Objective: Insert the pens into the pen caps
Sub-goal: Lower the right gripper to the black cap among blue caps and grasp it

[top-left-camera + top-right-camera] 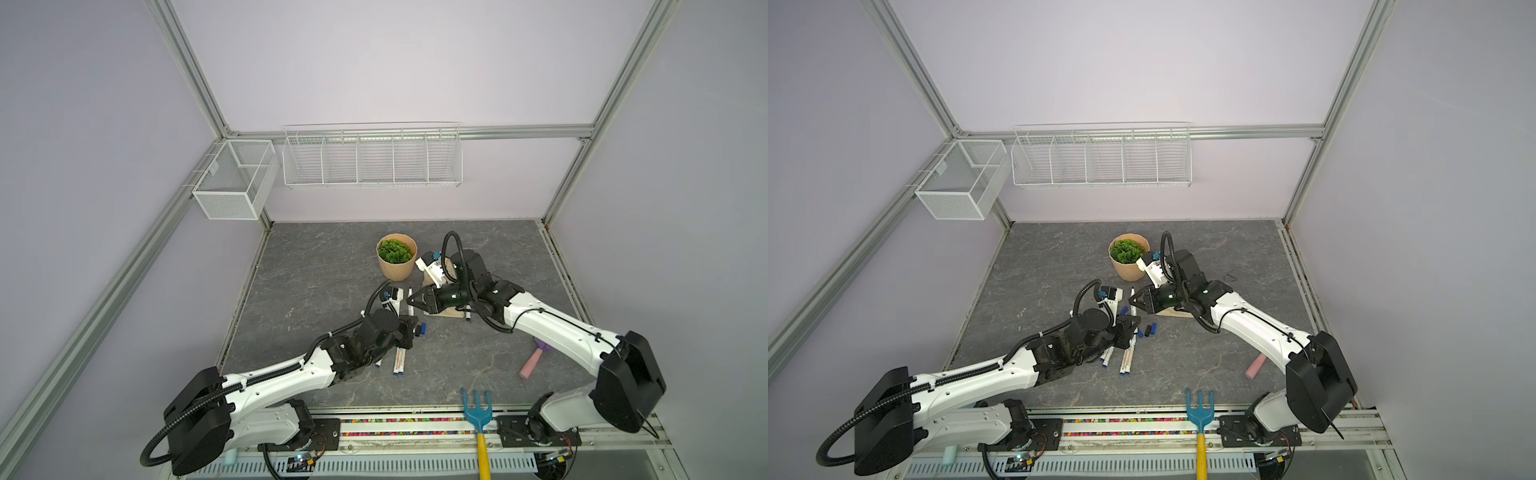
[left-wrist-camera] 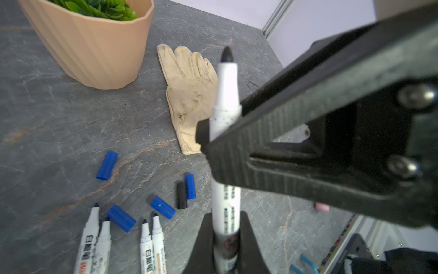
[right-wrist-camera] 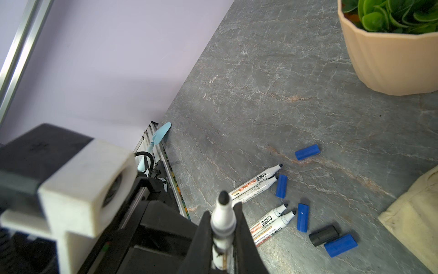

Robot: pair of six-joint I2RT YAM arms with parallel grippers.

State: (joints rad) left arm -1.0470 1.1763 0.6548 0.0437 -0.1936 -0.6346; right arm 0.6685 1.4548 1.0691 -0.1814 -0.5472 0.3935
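Observation:
One white pen (image 2: 226, 83) with a bare black tip is held off the table by both grippers. My left gripper (image 2: 225, 218) is shut on its printed barrel, and my right gripper (image 3: 222, 210) is shut on it just behind the tip. In both top views the two grippers meet mid-table, left gripper (image 1: 407, 326) below right gripper (image 1: 413, 301). Several uncapped pens (image 2: 151, 244) lie on the table in two pairs. Several pen caps lie loose beside them: blue caps (image 2: 107, 165) and one black cap (image 2: 182, 195).
A peach plant pot (image 1: 397, 259) stands behind the grippers. A cream glove (image 2: 189, 99) lies flat under the right arm. A blue garden fork (image 1: 478, 409) with a yellow handle sits at the front edge, a pink object (image 1: 531, 365) at the right. Wire baskets (image 1: 372, 160) hang on the back wall.

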